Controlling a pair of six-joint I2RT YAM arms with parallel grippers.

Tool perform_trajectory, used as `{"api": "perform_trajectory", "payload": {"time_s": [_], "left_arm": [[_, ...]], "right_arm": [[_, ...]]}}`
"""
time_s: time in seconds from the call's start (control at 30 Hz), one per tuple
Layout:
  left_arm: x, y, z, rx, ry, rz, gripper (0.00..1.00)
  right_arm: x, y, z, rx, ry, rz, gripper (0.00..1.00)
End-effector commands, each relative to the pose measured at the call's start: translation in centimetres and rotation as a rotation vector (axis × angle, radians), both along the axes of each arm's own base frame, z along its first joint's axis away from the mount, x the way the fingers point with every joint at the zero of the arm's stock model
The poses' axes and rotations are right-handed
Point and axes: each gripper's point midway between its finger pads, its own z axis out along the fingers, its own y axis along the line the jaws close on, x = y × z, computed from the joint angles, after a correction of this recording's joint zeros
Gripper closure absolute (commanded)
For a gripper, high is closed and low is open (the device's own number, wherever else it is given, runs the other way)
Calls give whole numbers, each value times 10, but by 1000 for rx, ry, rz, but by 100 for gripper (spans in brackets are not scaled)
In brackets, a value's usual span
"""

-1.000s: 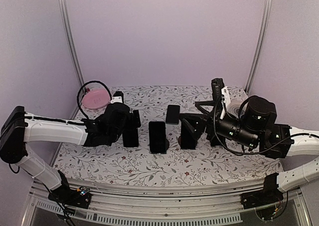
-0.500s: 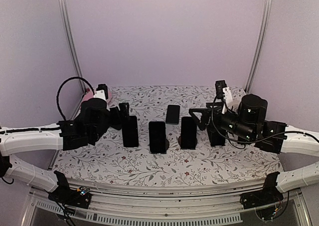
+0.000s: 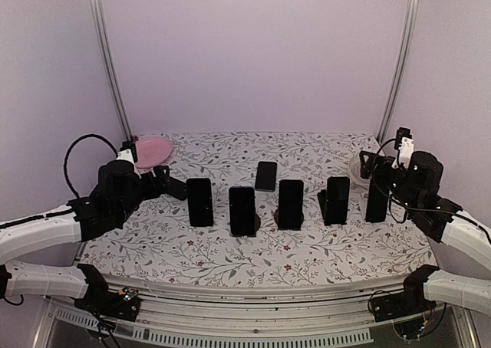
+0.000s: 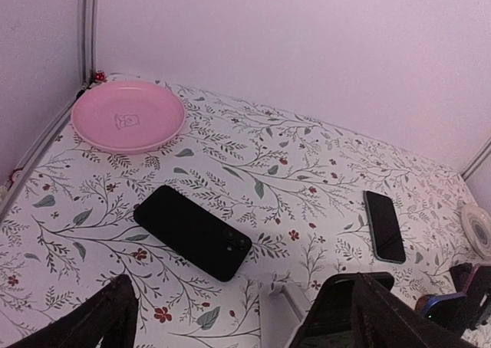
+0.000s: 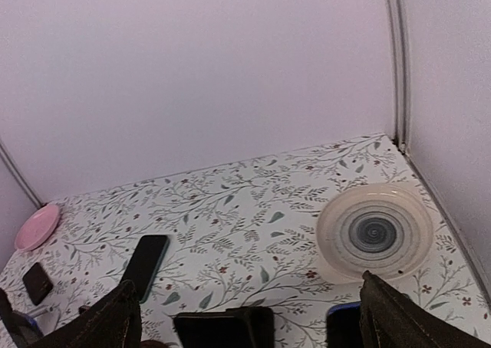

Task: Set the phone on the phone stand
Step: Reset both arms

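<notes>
A black phone (image 4: 192, 231) lies flat on the floral table (image 3: 230, 264), just near and right of the pink plate (image 4: 129, 116) in the far left corner. In the top view the left arm partly hides it. A second flat phone (image 3: 266, 176), teal-edged, lies at mid-table just beyond the row of upright phones (image 3: 290, 204). That row has five dark handsets leaning across the middle from left to right. A dark stand base (image 3: 256, 224) shows beside the second one, and the other stands are mostly covered.

The left gripper (image 4: 238, 310) hovers at the left end of the row, fingers (image 4: 92, 321) spread wide and holding nothing, with the black phone just beyond them. The right gripper (image 5: 247, 290) sits at the right end, above and behind the last two handsets, its jaws likewise wide apart and empty. A cream plate (image 5: 376, 233) lies beyond it in the far right corner.

Lilac walls close the left, far and right edges, with metal posts (image 3: 107, 64) at the far corners. The near strip in front of the row is bare cloth, as is the stretch between the pink plate and the teal-edged phone
</notes>
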Motion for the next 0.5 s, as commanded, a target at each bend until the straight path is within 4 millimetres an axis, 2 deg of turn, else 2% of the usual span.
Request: {"api": "perform_trajectory", "payload": {"time_s": [0.0,0.13,0.23,0.33,0.47], "left_arm": [[7,15,-18,-8,28,12,4],[16,37,-30,-20,28,75,3],[23,54,-35,-10,22,124,3],[28,72,-39,12,25,184,3],[33,93,-41,36,5,255,3]], "right_arm": [[20,-67,-20,-12,5,-183,1],[32,-116,-43,14,-4,-317,1],[36,-141,-59,13,-22,-390,1],[35,-158,-69,-12,-55,-460,1],[30,-165,-76,-62,-108,-495,1]]}}
